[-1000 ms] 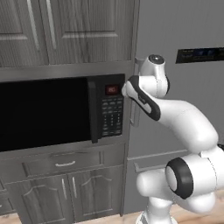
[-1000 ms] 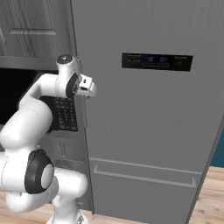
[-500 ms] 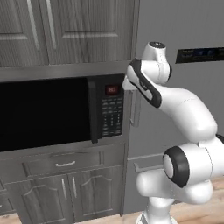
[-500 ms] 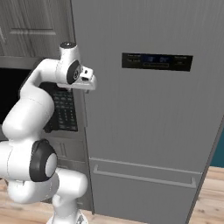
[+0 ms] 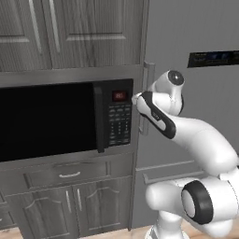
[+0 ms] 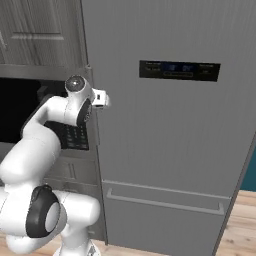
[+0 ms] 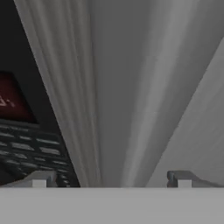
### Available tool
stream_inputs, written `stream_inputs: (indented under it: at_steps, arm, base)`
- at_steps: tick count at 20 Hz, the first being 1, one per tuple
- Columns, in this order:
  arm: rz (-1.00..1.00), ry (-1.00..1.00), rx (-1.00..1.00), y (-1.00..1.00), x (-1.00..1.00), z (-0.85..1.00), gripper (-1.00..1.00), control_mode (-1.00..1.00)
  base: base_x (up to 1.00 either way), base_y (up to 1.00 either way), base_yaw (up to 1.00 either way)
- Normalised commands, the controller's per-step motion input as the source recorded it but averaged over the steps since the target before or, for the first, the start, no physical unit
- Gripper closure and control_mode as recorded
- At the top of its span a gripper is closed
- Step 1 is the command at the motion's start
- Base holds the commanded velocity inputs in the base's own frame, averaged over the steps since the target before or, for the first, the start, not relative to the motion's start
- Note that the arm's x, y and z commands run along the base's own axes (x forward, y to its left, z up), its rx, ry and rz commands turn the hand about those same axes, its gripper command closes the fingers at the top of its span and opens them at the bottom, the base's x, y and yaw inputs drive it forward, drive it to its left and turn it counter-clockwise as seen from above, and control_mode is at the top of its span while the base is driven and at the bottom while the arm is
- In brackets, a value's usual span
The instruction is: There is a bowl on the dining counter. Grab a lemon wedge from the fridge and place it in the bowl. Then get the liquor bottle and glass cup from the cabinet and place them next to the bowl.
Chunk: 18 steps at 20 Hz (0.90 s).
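Observation:
The tall grey fridge (image 6: 165, 150) stands shut, with its vertical door handle (image 6: 92, 107) at its left edge. In the hand view that handle (image 7: 113, 87) runs up the middle, close in front of my gripper (image 7: 110, 179). The gripper is open; one fingertip (image 7: 39, 179) sits on each side of the bar, not touching it. Upper cabinets (image 5: 70, 32) with shut doors hang left of the fridge. The bowl, lemon wedge, liquor bottle and glass cup are out of view.
A black microwave (image 5: 51, 121) sits built in just left of the fridge handle, its keypad (image 7: 26, 148) right beside my hand. Drawers and lower cabinet doors (image 5: 70, 200) lie under it. The fridge's lower drawer handle (image 6: 165, 200) runs across below.
The arm has shifted its pose, the elbow sinking a little, while the hand stays close to the fridge handle. The jaws stay open.

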Motion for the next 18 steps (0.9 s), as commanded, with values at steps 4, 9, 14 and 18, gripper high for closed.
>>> stream_inputs:
  at_steps: [4,9,14,18]
  arm:
    - [0.04,-0.42,0.00,0.00,0.41,-0.27,1.00,-1.00]
    - [0.00,-0.13,0.00,0.00,0.23,-0.06,1.00,-1.00]
    - [-0.11,0.00,0.00,-0.06,-0.37,0.01,1.00,-1.00]
    - [-0.24,0.04,0.00,-0.50,-1.00,0.09,1.00,-1.00]
  base:
    - [0.00,0.00,0.00]
    - [0.00,0.00,0.00]
    - [0.00,0.00,0.00]
    - [0.00,0.00,0.00]
